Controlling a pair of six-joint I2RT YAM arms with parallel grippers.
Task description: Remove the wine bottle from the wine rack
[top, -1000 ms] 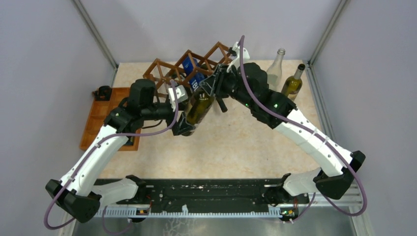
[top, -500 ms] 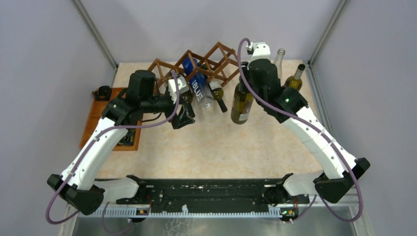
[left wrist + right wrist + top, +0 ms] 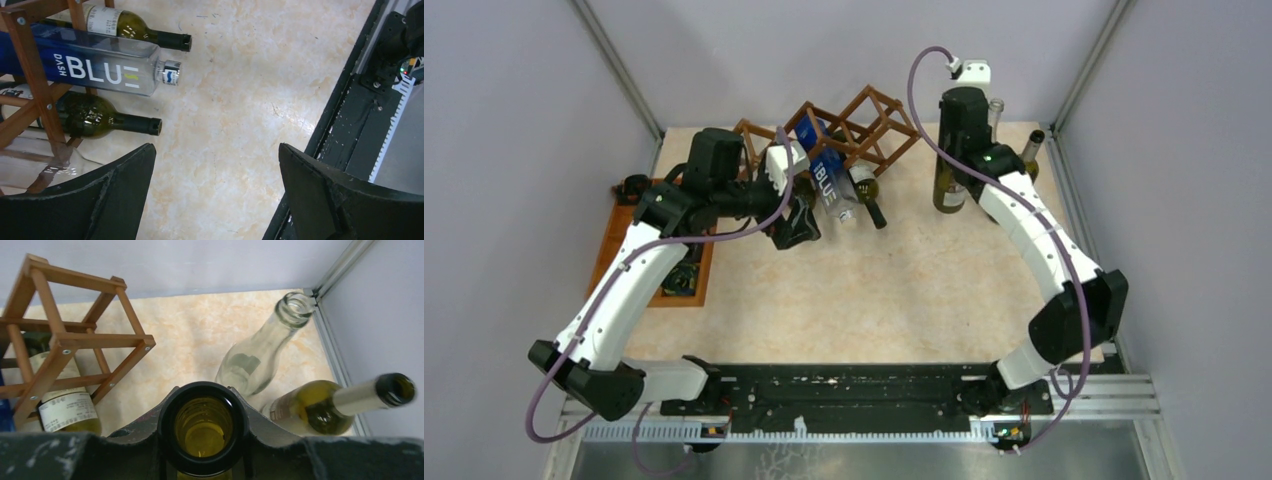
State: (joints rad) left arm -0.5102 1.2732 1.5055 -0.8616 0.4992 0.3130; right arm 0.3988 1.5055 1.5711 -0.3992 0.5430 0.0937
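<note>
Fingers of the right gripper (image 3: pixel 202 426) are clenched around the neck of the wine bottle (image 3: pixel 949 188), which is upright, out of the wine rack (image 3: pixel 876 122) and just to its right, near a clear bottle (image 3: pixel 257 352). The left gripper (image 3: pixel 215 185) is spread wide and empty, facing the rack's blue bottle (image 3: pixel 95 70).

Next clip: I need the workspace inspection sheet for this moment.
Surface: beige marbled table, no spills seen.
Job's things: wine bottle upright, out of the wine rack; a blue bottle and others lie in the rack.
Clutter: clear bottle and olive bottle stand far right; orange-brown tray far left.
Grippers: left gripper jaws open, empty; right gripper jaws shut on the wine bottle's neck.
Cables: purple cables run along both arms, no snag seen.
Surroundings: grey walls; nothing else seen.
</note>
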